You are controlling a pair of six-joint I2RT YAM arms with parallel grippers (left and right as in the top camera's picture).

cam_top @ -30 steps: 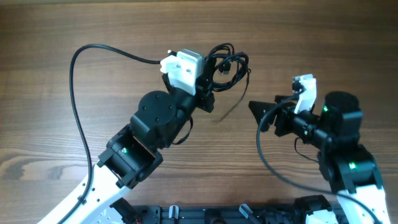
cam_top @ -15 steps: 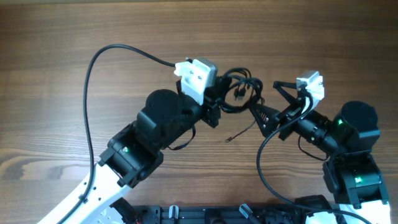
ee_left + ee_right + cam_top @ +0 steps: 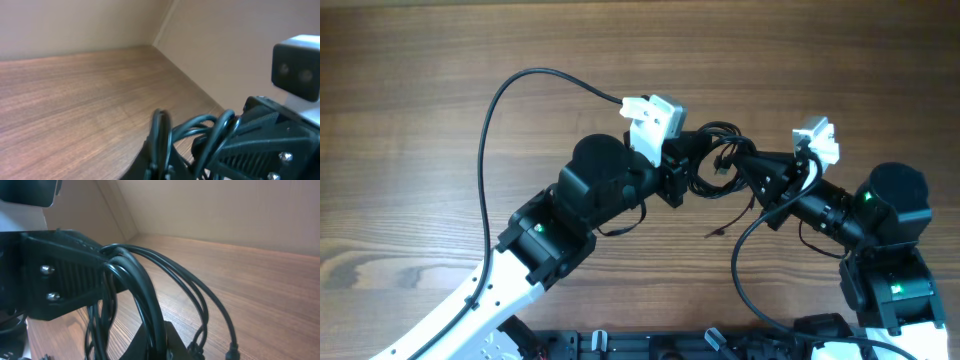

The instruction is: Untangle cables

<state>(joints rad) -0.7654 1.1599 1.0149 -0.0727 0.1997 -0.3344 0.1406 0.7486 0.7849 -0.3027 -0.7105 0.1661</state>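
The cables are a tangled bunch of thin black loops hanging above the wooden table, between my two grippers. My left gripper is shut on the bunch's left side; a loop rises between its fingers in the left wrist view. From the right, my right gripper is shut on the same bunch, with a thick loop clamped between its fingers. One loose strand trails down to a small plug near the table. Two more plugs dangle in the right wrist view.
The left camera's thick black wire arcs wide over the table's left half. Another thick wire loops below the right arm. A pale wall borders the table's far side.
My left arm has carried the bunch to the right. The right arm has risen and turned, and its gripper, open before, has shut on the bunch.
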